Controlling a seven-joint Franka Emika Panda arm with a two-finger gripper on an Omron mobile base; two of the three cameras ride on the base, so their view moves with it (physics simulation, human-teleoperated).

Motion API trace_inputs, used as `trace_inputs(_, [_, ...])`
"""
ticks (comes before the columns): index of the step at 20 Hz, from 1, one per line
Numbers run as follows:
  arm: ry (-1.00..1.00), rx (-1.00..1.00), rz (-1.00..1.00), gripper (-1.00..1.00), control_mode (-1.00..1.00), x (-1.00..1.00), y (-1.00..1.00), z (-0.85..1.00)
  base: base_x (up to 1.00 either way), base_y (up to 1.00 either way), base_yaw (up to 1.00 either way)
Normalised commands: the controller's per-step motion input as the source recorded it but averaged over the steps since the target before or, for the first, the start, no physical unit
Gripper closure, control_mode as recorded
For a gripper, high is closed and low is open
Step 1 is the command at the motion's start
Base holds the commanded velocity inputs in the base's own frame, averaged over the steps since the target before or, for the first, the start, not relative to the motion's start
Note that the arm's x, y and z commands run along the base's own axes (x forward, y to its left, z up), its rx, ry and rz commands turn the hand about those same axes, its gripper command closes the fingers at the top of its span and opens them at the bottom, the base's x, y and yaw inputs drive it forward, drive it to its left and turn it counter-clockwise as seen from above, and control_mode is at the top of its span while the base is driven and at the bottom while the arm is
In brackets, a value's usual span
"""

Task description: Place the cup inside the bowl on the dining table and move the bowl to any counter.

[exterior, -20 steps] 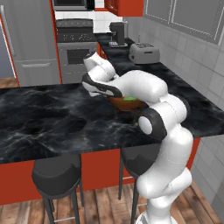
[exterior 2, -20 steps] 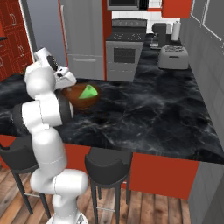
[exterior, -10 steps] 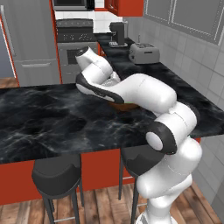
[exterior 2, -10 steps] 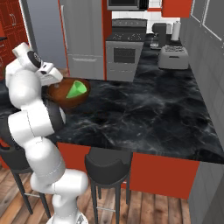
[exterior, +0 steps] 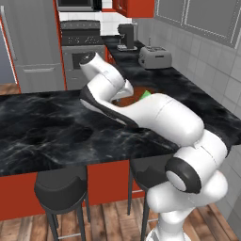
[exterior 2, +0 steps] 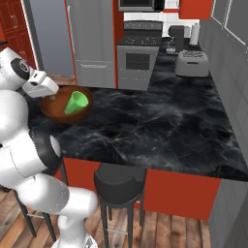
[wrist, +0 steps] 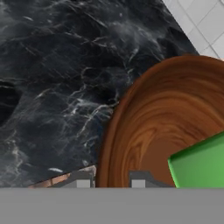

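The long black marble dining table (exterior 2: 160, 126) carries the brown wooden bowl (exterior 2: 54, 112). The small green cup (exterior 2: 76, 102) lies tilted inside it. The end effector (wrist: 109, 180) is clenched on the bowl's rim.

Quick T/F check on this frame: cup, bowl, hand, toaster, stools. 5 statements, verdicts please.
1. The cup lies tilted inside the bowl. True.
2. The bowl sits on the floor beside a stool. False: it is over the black marble top of the dining table, near its edge.
3. The hand is at the bowl's rim, one fingertip outside and the other inside. True, per the hand view.
4. The cup is red. False: it is bright green.
5. A toaster stands on the counter further back. True.
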Motion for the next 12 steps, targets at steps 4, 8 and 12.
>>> trace_inputs(4, [0.0,0.0,0.0,1.0,-1.0,-0.87,-0.01,0.1,0.0,0.0,0.0])
trace_inputs(8, [0.0,0.0,0.02,1.0,-1.0,-0.69,-0.09,0.04,0.0,0.0,0.0])
trace_inputs(12, [0.0,0.0,0.02,1.0,-1.0,-0.13,-0.17,0.0,0.0,0.0,0.0])
